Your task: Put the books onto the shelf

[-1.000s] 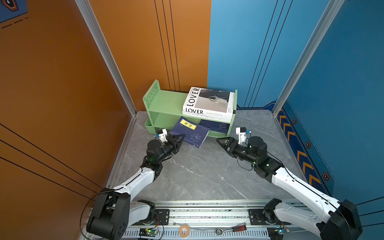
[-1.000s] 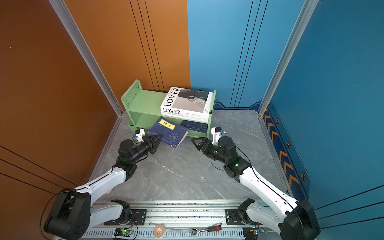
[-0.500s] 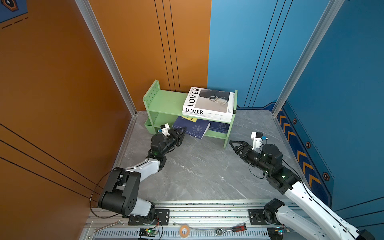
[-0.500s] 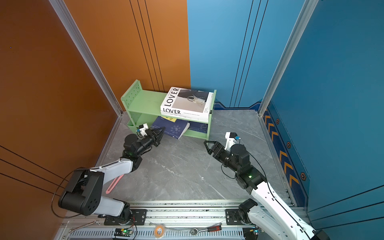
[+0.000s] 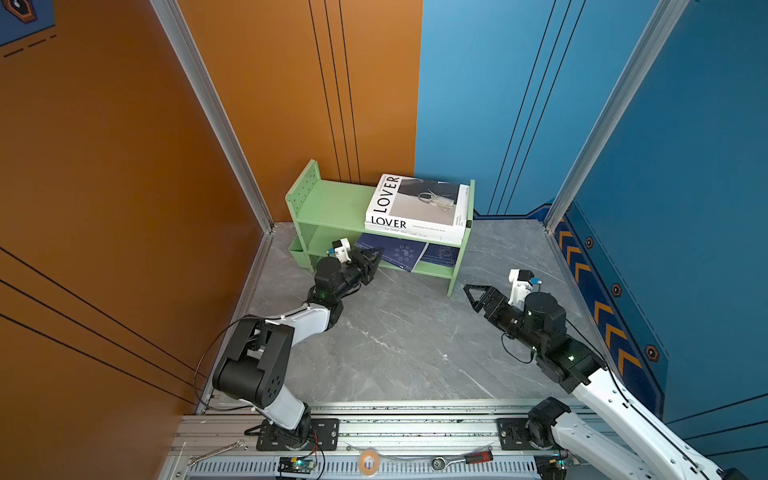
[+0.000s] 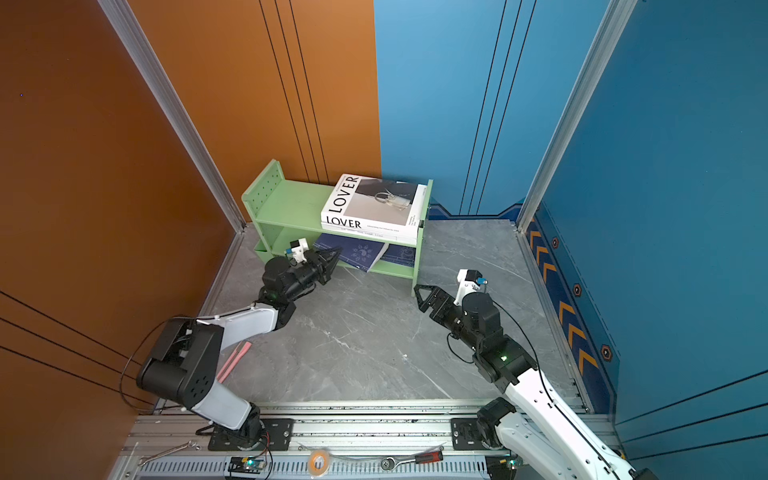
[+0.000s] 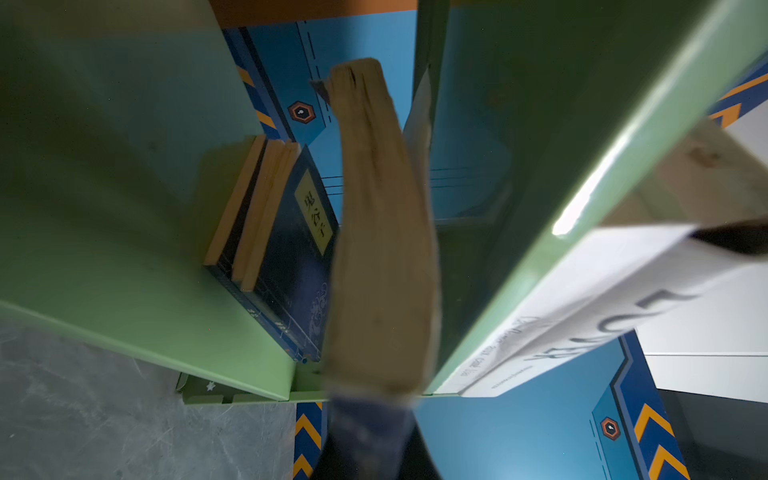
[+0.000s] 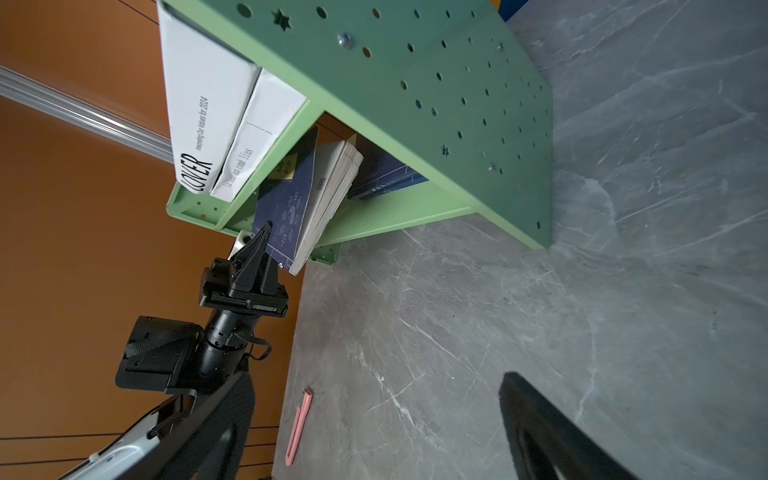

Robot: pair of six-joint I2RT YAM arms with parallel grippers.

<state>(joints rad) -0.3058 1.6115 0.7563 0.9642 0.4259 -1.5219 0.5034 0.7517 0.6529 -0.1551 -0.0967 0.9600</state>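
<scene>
Left gripper (image 5: 371,261) pinches a navy book (image 5: 402,252) on the lower tier of the shelf (image 5: 332,208).
Its jaws are pressed together on the book's near corner; the book lies tilted, partly overhanging the tier's front edge; just beside it the other navy books (image 5: 444,254) lie stacked at the tier's right end; on the top tier the LOVER book (image 5: 415,201) lies flat upon a second white book (image 5: 415,237), both at the right side panel; the right gripper (image 5: 472,293), jaws spread and empty, points toward the shelf's right front leg, over the grey table (image 5: 395,340).
</scene>
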